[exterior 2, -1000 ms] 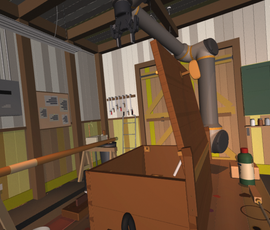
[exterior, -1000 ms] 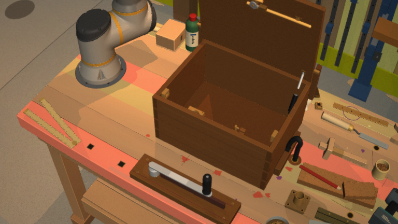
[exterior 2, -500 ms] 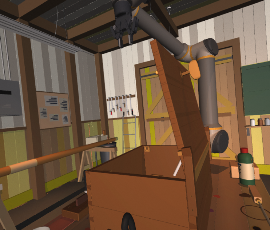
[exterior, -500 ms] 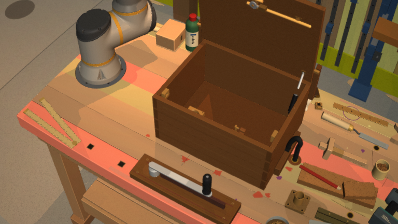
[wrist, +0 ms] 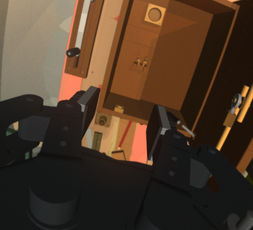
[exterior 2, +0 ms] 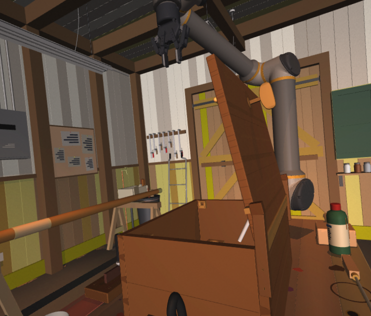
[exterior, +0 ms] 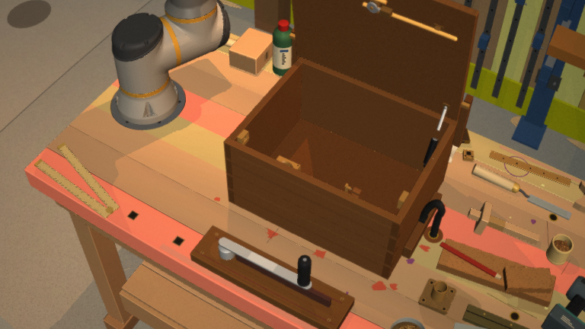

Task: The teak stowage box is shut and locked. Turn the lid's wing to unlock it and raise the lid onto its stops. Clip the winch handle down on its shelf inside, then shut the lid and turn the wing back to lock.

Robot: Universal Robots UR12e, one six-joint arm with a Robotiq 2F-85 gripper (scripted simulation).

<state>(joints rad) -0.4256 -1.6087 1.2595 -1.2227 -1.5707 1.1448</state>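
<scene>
The lid [exterior: 384,45] of the teak box [exterior: 328,179] stands raised, leaning forward, short of upright, over the open box. Its orange wing [exterior 2: 267,96] sticks out on the lid's outer face. My gripper [exterior 2: 171,61] hangs high above the box, near the lid's top edge, open and empty. The winch handle [exterior: 263,263], a pale bar with a black knob, lies on a dark wooden tray [exterior: 272,276] on the bench in front of the box. On the box floor I see a socket plate [wrist: 154,14] and a pair of clips [wrist: 141,62].
Behind the box stand a green bottle [exterior: 282,48] and a small wooden block [exterior: 251,52], with the arm's base [exterior: 146,88] at the bench's far left. Hand tools lie to the right of the box. A folding rule [exterior: 77,179] lies on the left end.
</scene>
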